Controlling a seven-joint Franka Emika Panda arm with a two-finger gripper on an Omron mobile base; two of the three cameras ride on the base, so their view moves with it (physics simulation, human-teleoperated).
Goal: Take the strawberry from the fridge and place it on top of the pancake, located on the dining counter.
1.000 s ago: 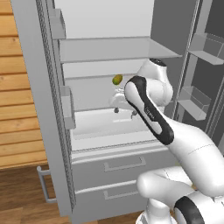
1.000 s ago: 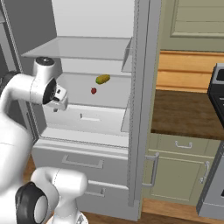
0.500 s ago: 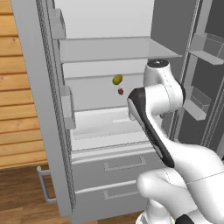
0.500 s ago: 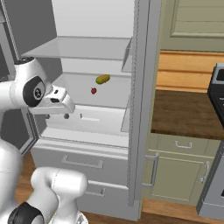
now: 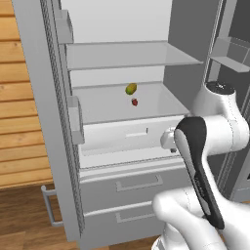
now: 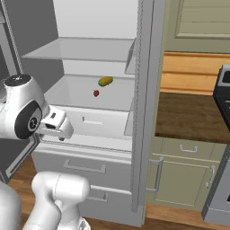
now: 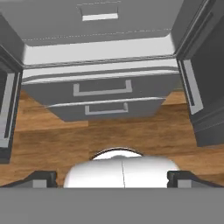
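The fridge (image 5: 122,161) stands open, and the strawberry (image 5: 134,102) lies on its lower inner shelf (image 5: 102,105), just in front of a yellow-green fruit (image 5: 130,89) and apart from it. The gripper (image 7: 112,178) hangs in front of the fridge, below that shelf and about level with the inner drawer, well apart from the strawberry. It points down toward the two lower drawers (image 7: 103,98) and the wooden floor (image 7: 57,140). Its fingertips (image 7: 41,178) stand far apart, so the jaws look open and seem to grip nothing.
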